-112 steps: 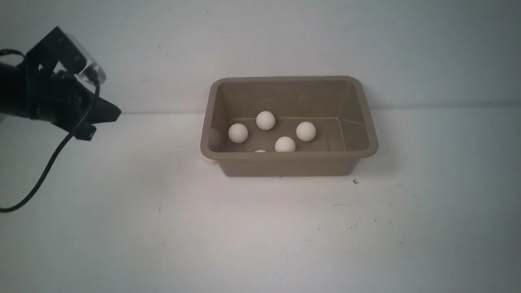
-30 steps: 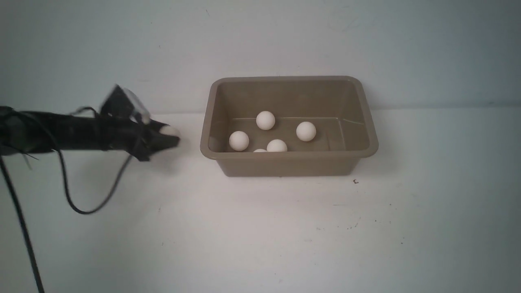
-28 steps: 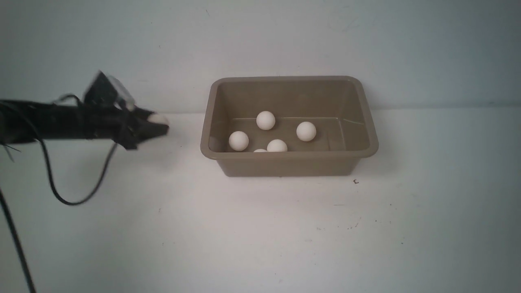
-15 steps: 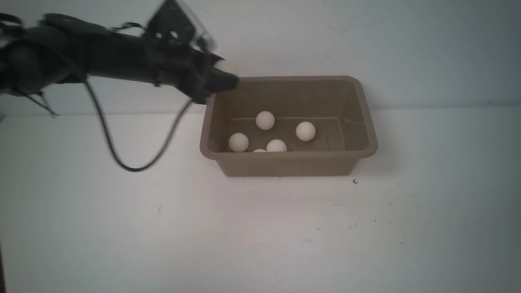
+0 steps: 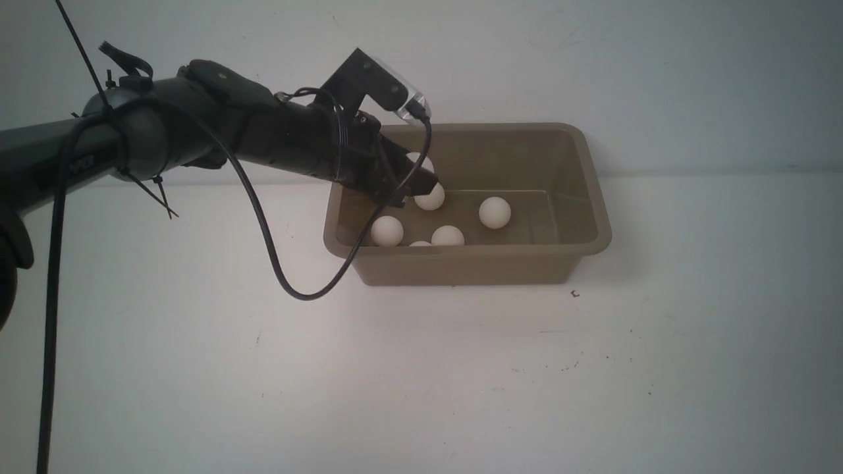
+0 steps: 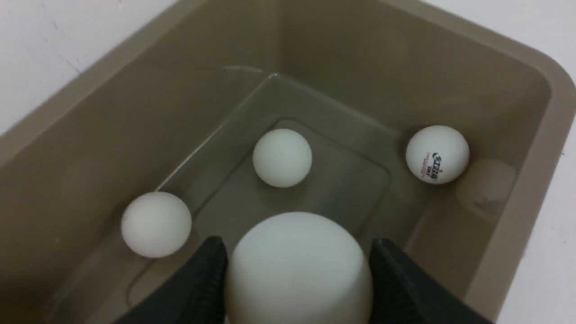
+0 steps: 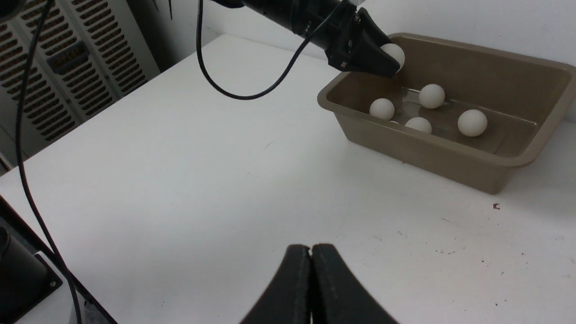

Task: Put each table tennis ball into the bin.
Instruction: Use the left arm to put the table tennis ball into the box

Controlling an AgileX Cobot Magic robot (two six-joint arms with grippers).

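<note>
Left wrist view shows my left gripper [image 6: 297,245] clamped on a ball [image 6: 294,274] above the bin [image 6: 517,193]; front view half hides that ball behind the left arm [image 5: 276,138]; a fifth binned ball [image 5: 420,243] peeks as a sliver over the near wall; right gripper [image 7: 311,254] pressed together, holding nothing.

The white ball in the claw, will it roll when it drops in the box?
Probably: the held ball is round and smooth, so it should roll. The left gripper pinches only its sides, so it might slip. The tall walls of the bin should keep it in.
</note>
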